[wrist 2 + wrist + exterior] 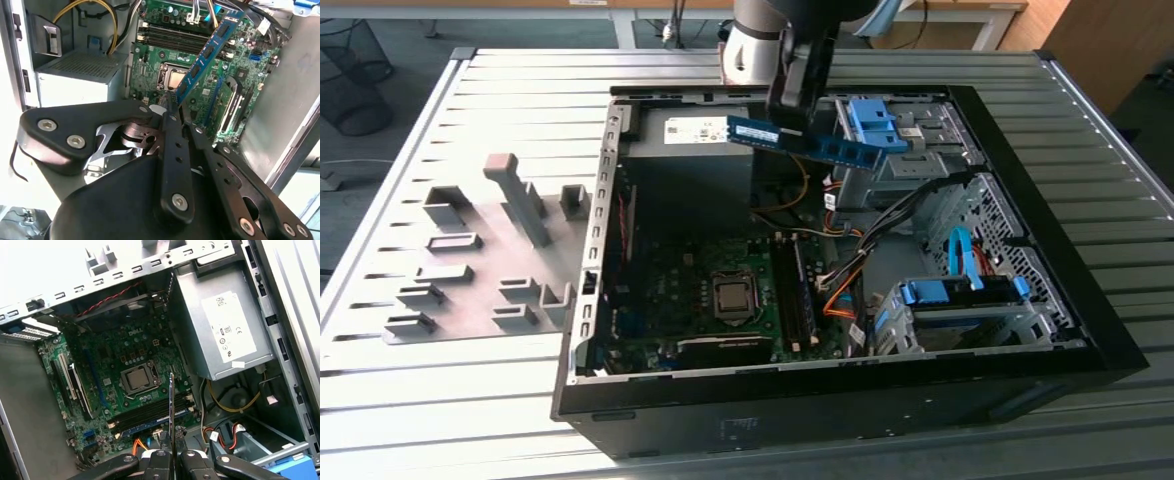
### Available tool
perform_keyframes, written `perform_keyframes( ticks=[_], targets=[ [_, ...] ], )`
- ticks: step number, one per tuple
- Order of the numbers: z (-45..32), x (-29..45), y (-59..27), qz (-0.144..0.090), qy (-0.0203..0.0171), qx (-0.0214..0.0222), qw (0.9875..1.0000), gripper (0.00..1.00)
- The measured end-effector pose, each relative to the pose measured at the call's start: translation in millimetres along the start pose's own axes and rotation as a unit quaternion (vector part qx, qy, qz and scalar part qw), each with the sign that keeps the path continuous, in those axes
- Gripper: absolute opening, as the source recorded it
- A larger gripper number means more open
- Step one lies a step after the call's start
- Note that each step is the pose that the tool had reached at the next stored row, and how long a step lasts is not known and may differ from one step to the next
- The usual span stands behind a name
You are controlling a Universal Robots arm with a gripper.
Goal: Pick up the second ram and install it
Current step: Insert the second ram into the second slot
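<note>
In the exterior view, we see the ram stick [817, 144] held in the air, tilted, above the open computer case [1107, 350] that stands on the counter [440, 410]. The fingers [790, 112] grip it from above, but their tips are hard to make out there.

In the second wrist view, the fingers [173, 135] are clamped near the middle of the stick [207, 50], which reaches out over the green board [165, 65].

In the first wrist view, the stick [171, 405] appears edge-on, as a thin line between the fingers [160, 460], whose rear part is cut off.
</note>
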State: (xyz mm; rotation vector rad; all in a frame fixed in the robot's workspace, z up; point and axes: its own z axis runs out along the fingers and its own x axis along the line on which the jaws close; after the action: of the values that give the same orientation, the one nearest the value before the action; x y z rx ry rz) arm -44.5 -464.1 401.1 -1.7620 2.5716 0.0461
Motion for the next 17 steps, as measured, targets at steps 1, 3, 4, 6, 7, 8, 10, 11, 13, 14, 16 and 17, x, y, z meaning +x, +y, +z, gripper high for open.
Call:
perform_keyframes(
  ticks=[1,3,4,6,7,8,10,11,13,14,16,17],
  targets=[
    [0.0,0.0,0.0,0.003,-0.0001,0.0001,1.0,0.14],
    [0.1,0.0,0.0,0.01,-0.0001,0.0003,1.0,0.14],
    [0.1,0.0,0.0,0.013,-0.0001,0.0005,0.9999,0.14],
    [0.2,0.0,0.0,0.019,-0.0002,0.0007,0.9998,0.14],
    [0.2,0.0,0.0,0.022,-0.0003,0.0008,0.9998,0.14],
    [0.2,0.0,0.0,0.025,-0.0003,0.0009,0.9997,0.14],
    [0.3,0.0,0.1,0.03,-0.0003,0.0011,0.9995,0.14],
    [0.3,0.0,0.1,0.033,-0.0004,0.0012,0.9994,0.14],
    [0.3,0.1,0.1,0.039,-0.0004,0.0014,0.9992,0.14],
    [0.3,0.1,0.2,0.042,-0.0005,0.0015,0.9991,0.14],
    [0.4,0.1,0.2,0.047,-0.0006,0.0017,0.9989,0.14],
    [0.4,0.1,0.2,0.05,-0.0006,0.0018,0.9988,0.14]
  ],
)
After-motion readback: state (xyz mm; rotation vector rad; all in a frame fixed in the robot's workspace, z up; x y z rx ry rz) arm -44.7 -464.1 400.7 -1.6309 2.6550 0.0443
